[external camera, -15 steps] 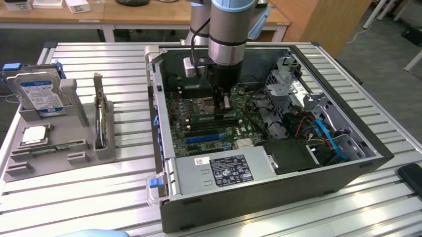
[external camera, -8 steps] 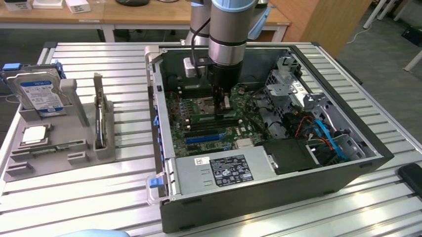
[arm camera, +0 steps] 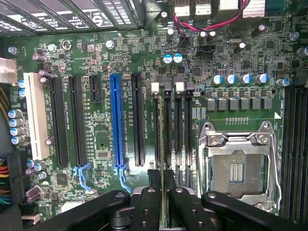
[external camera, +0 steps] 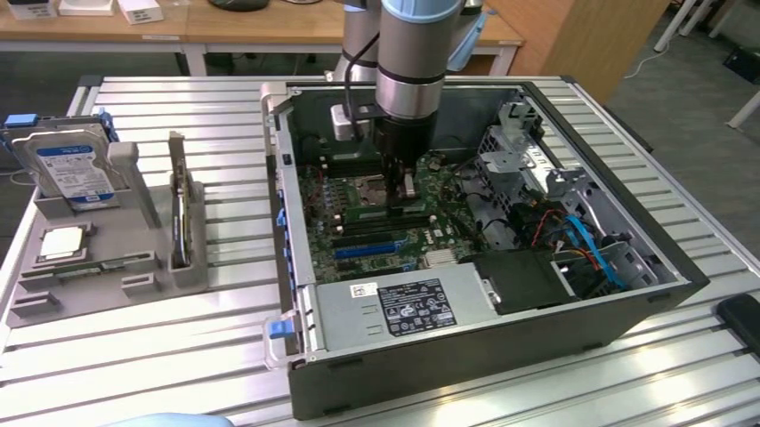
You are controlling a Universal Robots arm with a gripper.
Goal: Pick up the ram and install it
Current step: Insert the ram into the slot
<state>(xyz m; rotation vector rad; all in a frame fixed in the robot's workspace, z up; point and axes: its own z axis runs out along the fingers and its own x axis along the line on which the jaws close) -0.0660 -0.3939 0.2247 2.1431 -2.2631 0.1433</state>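
My gripper point(external camera: 403, 189) reaches down into the open computer case point(external camera: 475, 356), over the motherboard point(external camera: 356, 236). The ram point(external camera: 394, 212), a thin green stick, sits between the fingers, low over the board. In the wrist view I see the ram point(arm camera: 161, 144) edge-on, a thin line running from between the black fingertips point(arm camera: 154, 177) along the row of black memory slots point(arm camera: 178, 130). It lines up with the slots nearest the long expansion slots. Whether it is seated in a slot I cannot tell. The gripper point(arm camera: 162, 179) is shut on it.
The empty processor socket point(arm camera: 236, 168) lies right beside the memory slots; a blue expansion slot point(arm camera: 115, 120) is on their other side. The power supply point(external camera: 404, 307) and drive cage point(external camera: 522, 151) crowd the case. At the exterior view's left, a grey fixture point(external camera: 142, 267) holds a hard drive point(external camera: 74, 169) and silver processor point(external camera: 66, 242).
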